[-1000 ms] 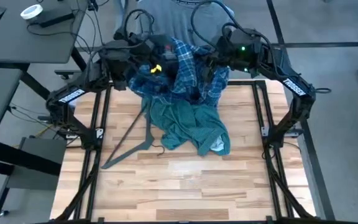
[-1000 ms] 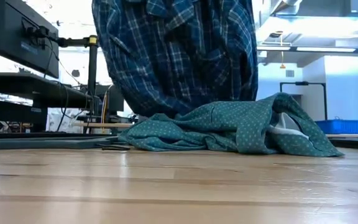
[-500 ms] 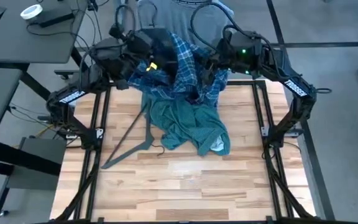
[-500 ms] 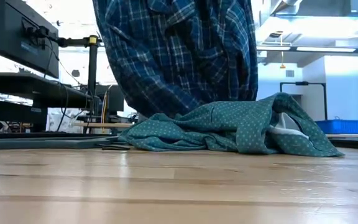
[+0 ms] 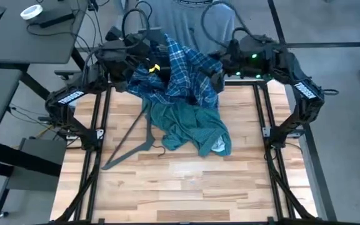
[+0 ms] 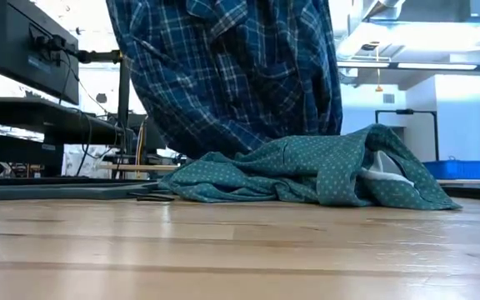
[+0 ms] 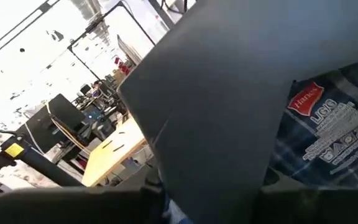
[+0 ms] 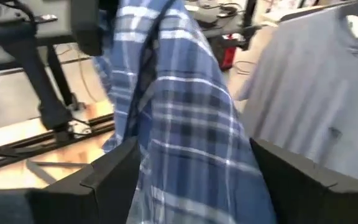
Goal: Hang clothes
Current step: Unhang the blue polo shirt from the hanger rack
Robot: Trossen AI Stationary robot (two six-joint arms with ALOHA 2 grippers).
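The blue-white plaid shirt (image 5: 180, 72) (image 6: 223, 75) hangs lifted over the table's far edge, spread between my two grippers. My left gripper (image 5: 150, 50) is at its left upper part, my right gripper (image 5: 220, 65) at its right upper part. Its lower end reaches down behind the green fine-checked shirt (image 5: 189, 125) (image 6: 307, 171), which lies crumpled on the table. The grey tee (image 5: 189, 15) (image 8: 316, 87) hangs beyond the far edge. My left gripper is shut at the plaid shirt's upper left part (image 5: 161, 59). A grey surface close to the wrist camera hides the place of contact. Blue cloth with a printed neck label (image 7: 328, 124) shows beside it. My right gripper is open around the plaid shirt's upper right part (image 8: 185, 155), the cloth running between its two fingers (image 8: 117, 174). One layer or several, I cannot tell. The shirt hangs below and stretches toward the other arm.
A thin dark hanger (image 5: 133, 140) lies on the table just left of the green shirt. Black frame rails (image 5: 95, 156) run along both table sides. The near half of the wooden table (image 5: 186, 187) has free room. A desk (image 5: 24, 31) stands at the far left.
My right gripper has moved toward the table's right edge and my left gripper slightly toward the far edge. The plaid shirt has moved slightly left at its right side, and its hanging part has shifted a little in the low view. The green shirt has stayed where it was.
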